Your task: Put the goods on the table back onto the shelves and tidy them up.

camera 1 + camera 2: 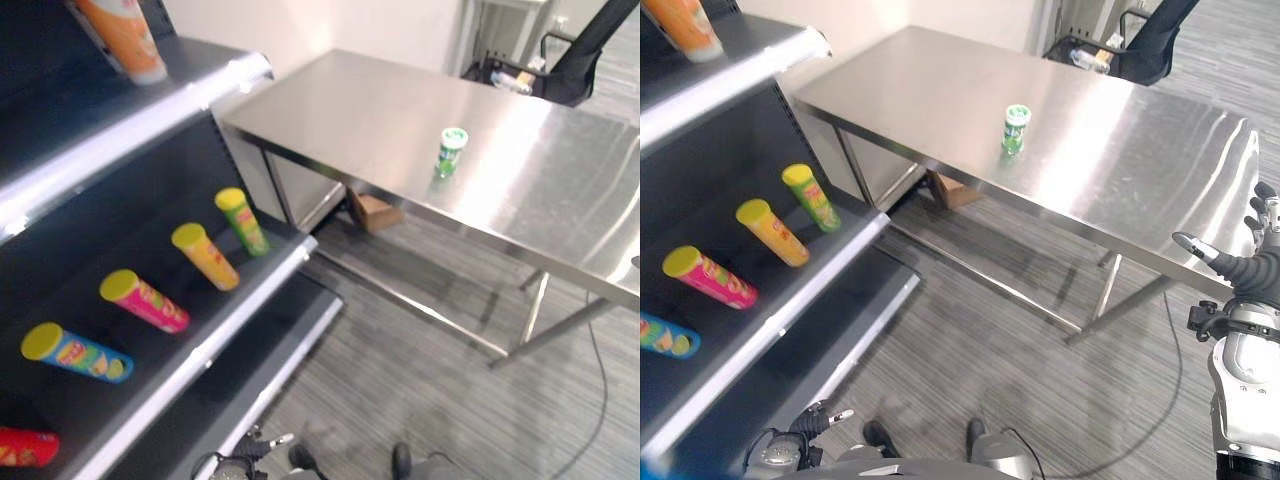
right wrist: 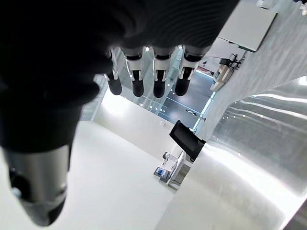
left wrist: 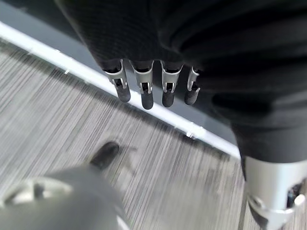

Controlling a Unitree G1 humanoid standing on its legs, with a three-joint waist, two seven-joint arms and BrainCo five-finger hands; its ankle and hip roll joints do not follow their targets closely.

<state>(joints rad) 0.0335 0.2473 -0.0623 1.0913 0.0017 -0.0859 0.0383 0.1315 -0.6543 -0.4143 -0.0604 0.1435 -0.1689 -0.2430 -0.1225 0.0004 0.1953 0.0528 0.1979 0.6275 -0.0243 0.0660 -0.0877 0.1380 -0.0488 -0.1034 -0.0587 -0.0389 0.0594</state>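
Right hand point(image 1: 1252, 262): raised at the near right end of the steel table point(image 1: 1120, 150), beside its edge, fingers relaxed and loosely extended, holding nothing; in the right wrist view its fingertips point(image 2: 158, 88) hang in a row with no object between them and the thumb. Left hand point(image 3: 153, 57): low at the robot's left side, above the grey striped carpet point(image 3: 57, 120) and close to the pale base edge of the shelf unit point(image 3: 72, 64); fingers straight to slightly relaxed, empty.

Green can point(image 1: 1015, 128): the one item on the table, upright with a white lid, well apart from the right hand, toward its far left, near the table's front edge.

Shelf unit point(image 1: 190, 350): dark with silver front rails, to the left of both hands. On its middle shelf, tubes stand side by side with their yellow lids on top, none touching: a green tube point(image 1: 243, 222) nearest the table, then a yellow-orange tube point(image 1: 206, 256), a pink tube point(image 1: 145, 300) and a blue tube point(image 1: 77, 352); a red tube point(image 1: 25, 447) stands at the shelf's far left. On the upper shelf stands an orange tube point(image 1: 125, 35).

A cardboard box point(image 1: 375, 211) sits on the floor beneath the table. A black chair point(image 1: 1145, 45) stands beyond the table's far side.
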